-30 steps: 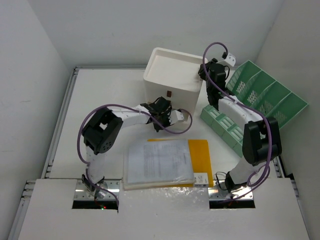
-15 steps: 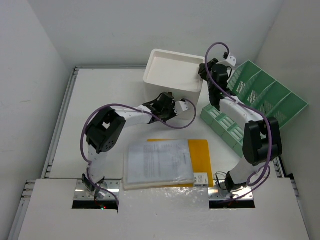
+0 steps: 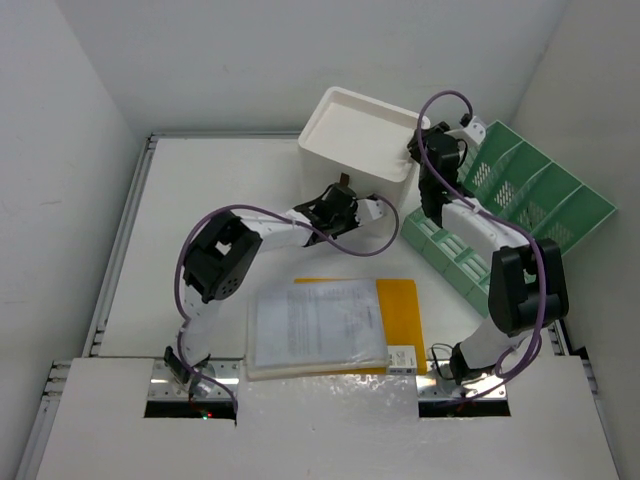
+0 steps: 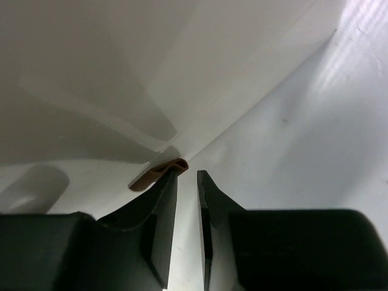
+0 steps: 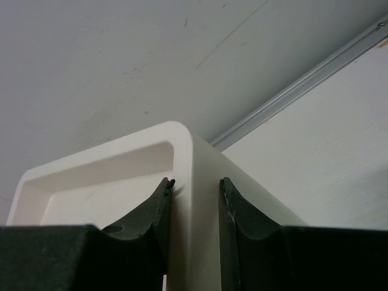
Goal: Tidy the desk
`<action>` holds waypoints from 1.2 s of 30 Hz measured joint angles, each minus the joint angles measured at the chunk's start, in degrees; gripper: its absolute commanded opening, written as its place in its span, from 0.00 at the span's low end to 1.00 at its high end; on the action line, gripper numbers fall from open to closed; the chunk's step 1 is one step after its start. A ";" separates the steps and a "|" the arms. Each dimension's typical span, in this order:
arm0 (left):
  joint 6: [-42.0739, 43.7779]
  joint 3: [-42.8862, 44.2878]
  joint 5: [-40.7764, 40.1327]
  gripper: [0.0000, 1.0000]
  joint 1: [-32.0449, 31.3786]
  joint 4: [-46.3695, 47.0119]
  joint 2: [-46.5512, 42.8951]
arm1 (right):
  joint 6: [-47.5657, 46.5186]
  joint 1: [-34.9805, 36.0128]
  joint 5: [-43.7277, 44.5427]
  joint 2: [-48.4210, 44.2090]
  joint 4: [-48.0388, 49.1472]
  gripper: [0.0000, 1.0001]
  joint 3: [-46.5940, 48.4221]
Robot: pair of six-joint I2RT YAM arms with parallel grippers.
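Spreading across the whole top view is the desk [image 3: 200, 200], a matte white tabletop with silver rails [image 3: 128, 230] at its edges, both arms bolted at its near side. At the far middle sits the white box [image 3: 360, 135], its open top up, turned at an angle to the rails. The right gripper [image 5: 195, 185] is clamped on the box's rim at the right corner, one finger inside the wall and one outside, both pressed against it. The left gripper [image 4: 187, 176] is low at the box's front face, jaws only a narrow slit apart with nothing between them. A small brown tab [image 4: 154, 176] on the box touches the tip of one finger. Just right of the box leans the green file rack [image 3: 530, 195]. Nearer the arm bases lies a sheaf of papers [image 3: 315, 325] on top of a yellow folder [image 3: 400, 305].
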 measured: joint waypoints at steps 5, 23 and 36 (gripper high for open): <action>0.15 0.42 0.13 0.26 0.20 0.13 -0.04 | -2.60 -0.04 0.68 0.37 -4.22 0.01 2.86; 2.36 0.07 18.97 0.67 -5.53 -37.99 -37.40 | -31.26 -0.76 -21.57 -7.21 -44.52 0.89 14.67; -0.96 -27.06 13.44 0.70 -33.68 -45.53 -38.21 | -33.42 0.13 -28.63 -24.76 -52.15 0.87 -0.13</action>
